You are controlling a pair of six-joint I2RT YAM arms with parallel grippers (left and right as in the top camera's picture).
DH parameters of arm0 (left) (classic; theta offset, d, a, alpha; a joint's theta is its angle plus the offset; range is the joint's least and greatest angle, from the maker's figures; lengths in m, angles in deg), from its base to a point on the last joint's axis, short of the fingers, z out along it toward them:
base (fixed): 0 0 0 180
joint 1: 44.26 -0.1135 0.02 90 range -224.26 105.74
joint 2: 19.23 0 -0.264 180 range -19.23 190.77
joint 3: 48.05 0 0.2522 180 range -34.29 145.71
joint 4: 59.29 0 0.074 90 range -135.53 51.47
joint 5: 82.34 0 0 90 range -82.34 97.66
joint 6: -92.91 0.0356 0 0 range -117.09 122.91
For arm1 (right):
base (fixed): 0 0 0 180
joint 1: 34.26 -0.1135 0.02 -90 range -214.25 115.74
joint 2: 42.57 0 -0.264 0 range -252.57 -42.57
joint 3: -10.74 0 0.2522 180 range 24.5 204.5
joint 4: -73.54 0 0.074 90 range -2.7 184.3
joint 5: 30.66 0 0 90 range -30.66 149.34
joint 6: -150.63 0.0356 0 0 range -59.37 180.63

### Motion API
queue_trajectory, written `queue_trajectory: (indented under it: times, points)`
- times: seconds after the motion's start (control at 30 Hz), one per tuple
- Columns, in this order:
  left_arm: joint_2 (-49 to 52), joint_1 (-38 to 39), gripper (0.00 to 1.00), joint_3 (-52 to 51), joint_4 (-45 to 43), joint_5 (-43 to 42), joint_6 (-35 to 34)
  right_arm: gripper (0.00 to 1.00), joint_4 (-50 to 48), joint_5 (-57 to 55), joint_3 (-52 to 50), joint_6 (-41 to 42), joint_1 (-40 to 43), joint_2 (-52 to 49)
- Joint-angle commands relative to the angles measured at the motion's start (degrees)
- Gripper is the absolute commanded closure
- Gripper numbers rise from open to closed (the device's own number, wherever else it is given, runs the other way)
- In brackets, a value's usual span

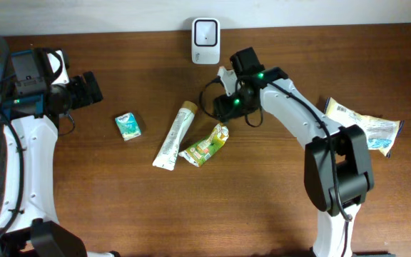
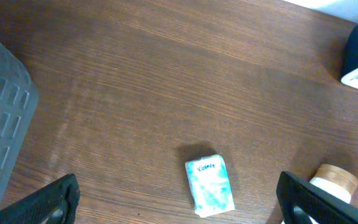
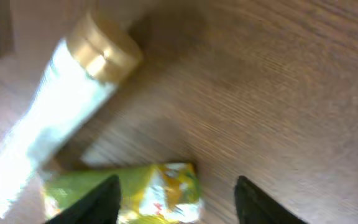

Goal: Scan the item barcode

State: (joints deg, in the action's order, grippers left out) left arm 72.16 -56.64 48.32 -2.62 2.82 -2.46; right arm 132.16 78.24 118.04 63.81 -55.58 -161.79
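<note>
Your right gripper (image 3: 179, 200) is half open, empty, over the green pouch (image 3: 145, 186). It seems light and soft; pinch its sealed edge.

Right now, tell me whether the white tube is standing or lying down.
Lying down: the white tube rests lengthwise on the table, its whole side facing up.

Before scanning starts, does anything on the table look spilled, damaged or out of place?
Nothing looks spilled or damaged. The tube and green pouch lie askew with their lower ends close together, which looks like ordinary loose placement.
</note>
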Motion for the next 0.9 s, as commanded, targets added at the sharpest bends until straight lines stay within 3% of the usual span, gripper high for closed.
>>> queue_trajectory:
  times: [0.0, 0.23, 0.5, 0.63, 0.73, 0.87]
  points:
    - [-0.1, 0.0, 0.01, 0.0, -0.2, 0.2, 0.7, 0.44, 0.9, -6.0, 1.1, 11.3, -3.1, -0.2]
    - [-0.1, 0.0, 0.01, 0.0, -0.2, 0.2, 0.8, 0.43, 7.5, -9.1, -0.7, 0.5, -5.4, -0.3]
    - [-0.1, 0.0, 0.01, 0.0, -0.2, 0.2, 0.8, 0.44, 21.4, -9.2, -0.6, -9.0, -3.7, -0.2]
    - [-0.1, 0.0, 0.01, 0.0, -0.2, 0.2, 0.8, 0.37, 18.1, -7.3, -0.6, -13.2, -4.2, -0.2]
    - [-0.1, 0.0, 0.01, 0.0, -0.2, 0.2, 0.8, 0.36, 7.4, -6.1, -0.6, 1.4, -4.3, -0.2]
    - [-0.1, 0.0, 0.01, 0.0, -0.2, 0.2, 0.8, 0.41, 2.4, -10.6, -0.6, 20.5, -4.6, -0.2]
